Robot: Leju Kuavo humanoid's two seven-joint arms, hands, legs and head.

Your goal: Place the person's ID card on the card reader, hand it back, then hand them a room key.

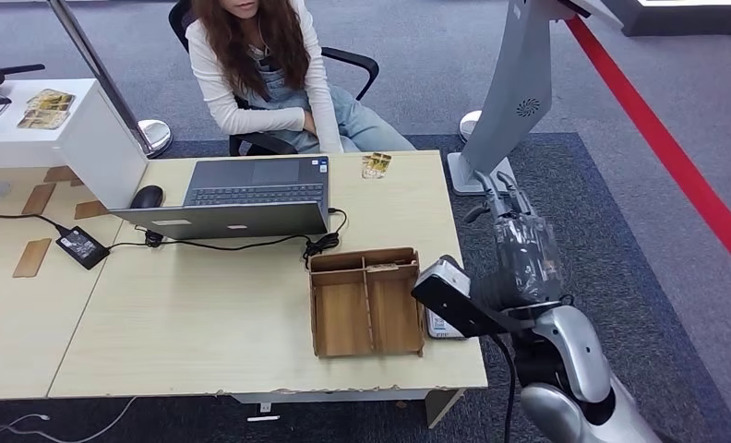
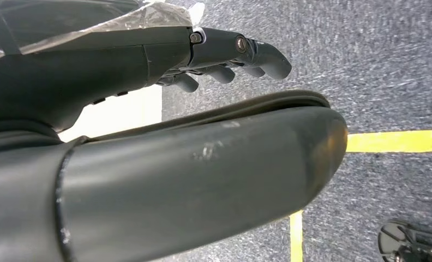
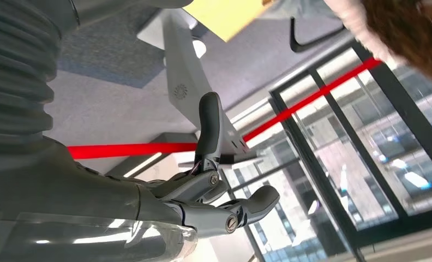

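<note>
One ID card lies at the worktop's twelve o'clock edge before the person. Right hand hovers empty, fingers spread, at three o'clock; left hand hangs empty, fingers open.

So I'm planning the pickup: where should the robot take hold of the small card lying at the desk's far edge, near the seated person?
The card lies flat on the desk, so probably pinch its thin edges from above, best the edge nearest the desk's far rim. The open right hand, raised beside the desk, is the closer one.
</note>
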